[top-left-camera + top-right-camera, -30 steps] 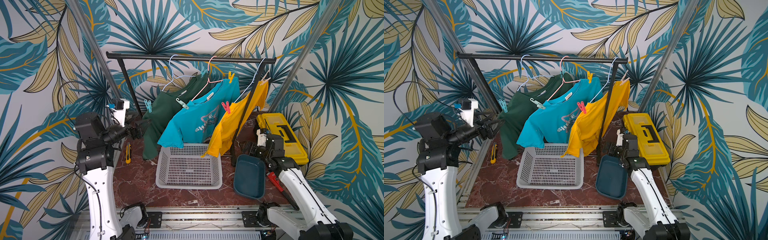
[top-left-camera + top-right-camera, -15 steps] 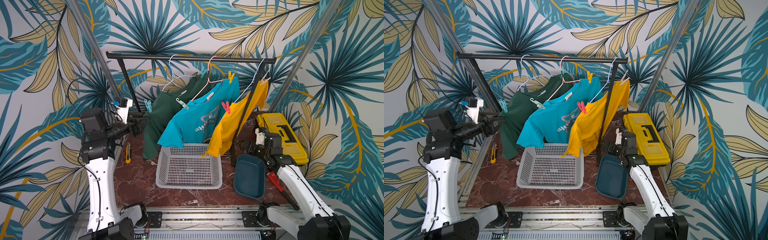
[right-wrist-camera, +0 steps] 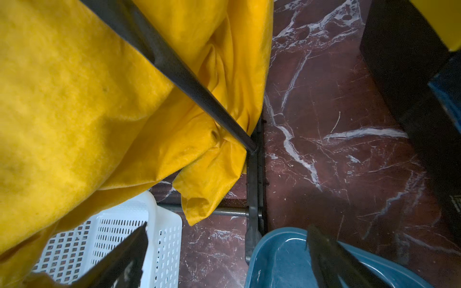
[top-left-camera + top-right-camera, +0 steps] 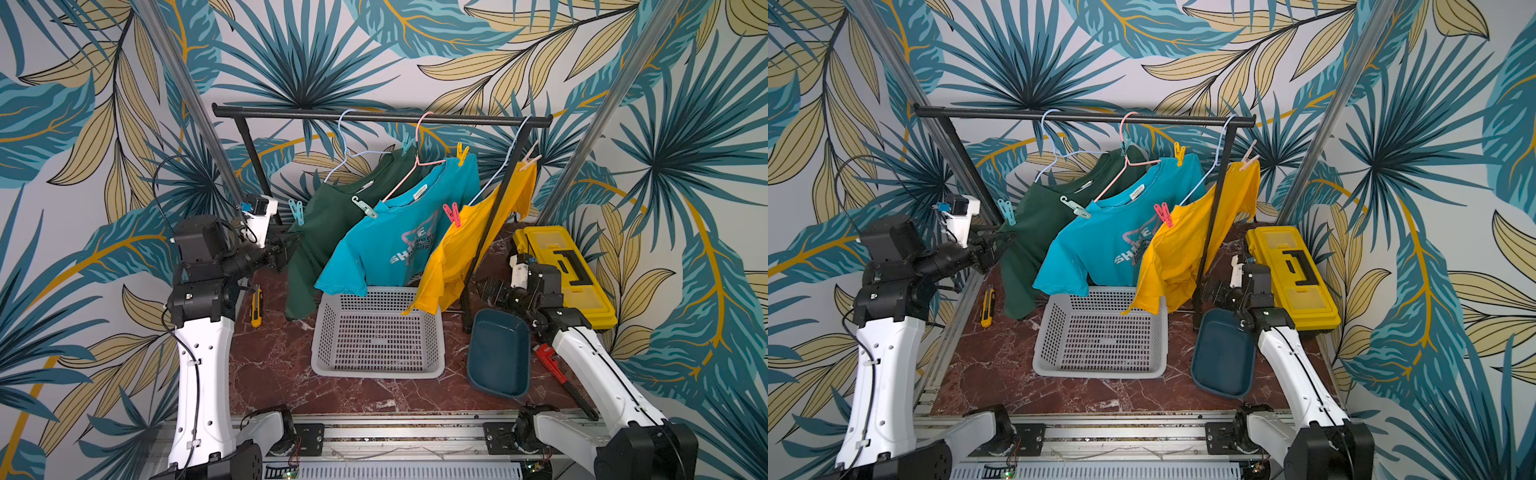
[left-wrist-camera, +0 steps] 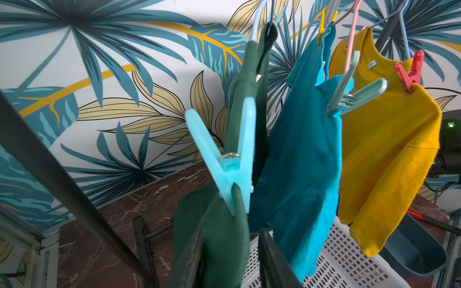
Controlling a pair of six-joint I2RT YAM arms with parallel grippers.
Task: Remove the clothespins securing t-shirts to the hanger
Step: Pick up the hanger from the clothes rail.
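Note:
Three t-shirts hang on wire hangers from a black rail: dark green, turquoise, yellow. Clothespins clip them: light blue on the green shoulder, teal, red-pink, yellow, peach. My left gripper is at the green sleeve just under the light blue clothespin. Its jaws stand narrowly open, with green cloth between them. My right gripper is low by the rack's foot and wide open, holding nothing.
A grey basket sits under the shirts, with a dark blue tray to its right. A yellow toolbox and a red pipe wrench lie far right. A yellow utility knife lies at the left. The rack's upright crosses the yellow shirt.
My left arm has swung toward the green shirt, and its jaws have narrowed around the sleeve. The right arm has shifted slightly, still wide open.

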